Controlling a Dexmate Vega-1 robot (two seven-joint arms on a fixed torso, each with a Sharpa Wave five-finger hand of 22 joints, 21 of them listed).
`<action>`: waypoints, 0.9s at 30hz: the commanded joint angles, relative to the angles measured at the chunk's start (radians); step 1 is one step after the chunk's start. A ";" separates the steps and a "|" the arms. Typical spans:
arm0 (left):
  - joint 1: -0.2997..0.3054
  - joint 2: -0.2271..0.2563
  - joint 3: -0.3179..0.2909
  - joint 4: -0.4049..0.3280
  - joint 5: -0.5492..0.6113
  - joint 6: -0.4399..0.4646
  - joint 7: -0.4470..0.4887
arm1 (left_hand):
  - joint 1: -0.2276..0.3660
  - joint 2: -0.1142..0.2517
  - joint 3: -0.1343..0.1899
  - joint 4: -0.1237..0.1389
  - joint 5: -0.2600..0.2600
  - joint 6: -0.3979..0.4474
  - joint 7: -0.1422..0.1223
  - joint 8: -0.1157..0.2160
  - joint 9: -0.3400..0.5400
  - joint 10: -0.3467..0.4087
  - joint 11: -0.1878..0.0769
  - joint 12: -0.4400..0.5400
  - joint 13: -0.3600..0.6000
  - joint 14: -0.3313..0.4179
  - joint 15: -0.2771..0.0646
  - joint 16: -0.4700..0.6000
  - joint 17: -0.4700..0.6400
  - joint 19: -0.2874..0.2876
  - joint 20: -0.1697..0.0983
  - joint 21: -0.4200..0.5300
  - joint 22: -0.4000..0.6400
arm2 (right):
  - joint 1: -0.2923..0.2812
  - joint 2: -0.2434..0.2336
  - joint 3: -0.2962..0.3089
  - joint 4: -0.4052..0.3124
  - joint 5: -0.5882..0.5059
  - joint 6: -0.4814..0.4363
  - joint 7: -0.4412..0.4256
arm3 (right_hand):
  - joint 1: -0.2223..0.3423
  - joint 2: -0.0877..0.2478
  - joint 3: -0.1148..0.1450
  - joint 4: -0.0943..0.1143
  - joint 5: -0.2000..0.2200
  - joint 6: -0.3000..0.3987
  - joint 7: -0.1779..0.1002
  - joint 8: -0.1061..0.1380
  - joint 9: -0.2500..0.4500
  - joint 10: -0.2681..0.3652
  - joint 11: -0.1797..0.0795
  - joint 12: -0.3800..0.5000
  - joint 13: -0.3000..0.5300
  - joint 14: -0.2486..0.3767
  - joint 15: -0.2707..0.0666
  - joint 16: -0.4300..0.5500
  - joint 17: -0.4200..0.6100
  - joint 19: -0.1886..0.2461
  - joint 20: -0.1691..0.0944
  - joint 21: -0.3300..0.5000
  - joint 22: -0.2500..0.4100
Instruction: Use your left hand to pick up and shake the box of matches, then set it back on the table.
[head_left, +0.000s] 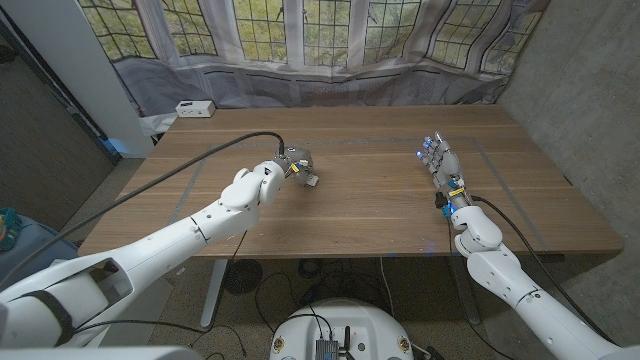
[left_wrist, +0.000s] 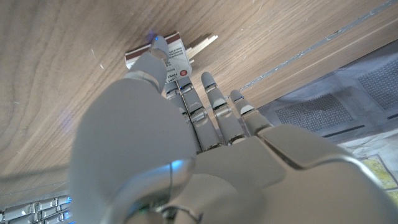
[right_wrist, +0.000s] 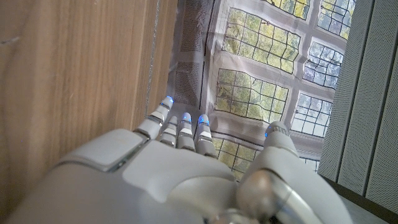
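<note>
The box of matches (left_wrist: 175, 52) is small, with a white and red label, and a few matchsticks stick out at one end. My left hand (head_left: 287, 166) is at the table's middle left, with the box (head_left: 309, 180) at its fingertips. In the left wrist view the thumb (left_wrist: 153, 61) lies on one side of the box and the fingers (left_wrist: 198, 102) on the other, so it is pinched. I cannot tell whether the box touches the wood. My right hand (head_left: 441, 162) stays at the right side of the table with fingers straight and nothing in it.
A small white device (head_left: 194, 108) sits at the table's far left corner. A curtain with a window print (head_left: 340, 40) hangs behind the far edge. Thin tape lines (head_left: 400, 141) cross the wooden table (head_left: 370, 210).
</note>
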 joint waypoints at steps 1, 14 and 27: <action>-0.005 -0.003 0.009 0.010 -0.013 -0.009 -0.019 | 0.003 0.061 0.020 0.014 0.006 0.143 0.020 -0.003 0.004 0.118 -0.020 -0.005 0.058 -0.005 -0.072 0.003 0.002 -0.006 -0.002 0.001 0.005 | 0.000 0.002 -0.001 0.006 0.000 -0.002 -0.002 | 0.010 -0.002 0.002 -0.005 0.002 0.007 0.000 0.005 0.004 0.011 -0.001 0.003 0.003 0.002 0.001 0.000 0.006 0.000 -0.001 0.001 0.004; -0.002 0.002 0.011 0.004 -0.007 -0.008 -0.013 | 0.021 0.049 0.011 0.010 0.009 0.063 0.007 -0.026 0.008 0.044 -0.024 -0.026 0.065 -0.033 -0.065 -0.003 0.001 -0.015 -0.004 0.001 0.005 | 0.002 0.004 -0.003 0.008 -0.002 -0.001 -0.001 | 0.010 -0.002 0.002 -0.005 0.002 0.008 -0.002 0.005 0.004 0.013 -0.001 0.004 0.003 0.002 0.001 0.000 0.006 -0.002 0.000 0.000 0.004; 0.016 0.010 0.002 -0.010 0.012 0.009 0.012 | -0.038 0.001 -0.040 0.032 -0.005 -0.070 -0.007 -0.043 0.010 -0.081 -0.016 -0.040 0.054 -0.086 -0.056 -0.006 0.001 -0.031 0.010 0.001 0.006 | -0.006 -0.001 -0.003 -0.006 -0.007 -0.003 -0.006 | 0.011 -0.002 0.002 -0.005 0.002 0.009 -0.002 0.005 0.004 0.015 -0.002 0.004 0.003 0.001 0.001 -0.001 0.006 -0.004 0.003 -0.001 0.004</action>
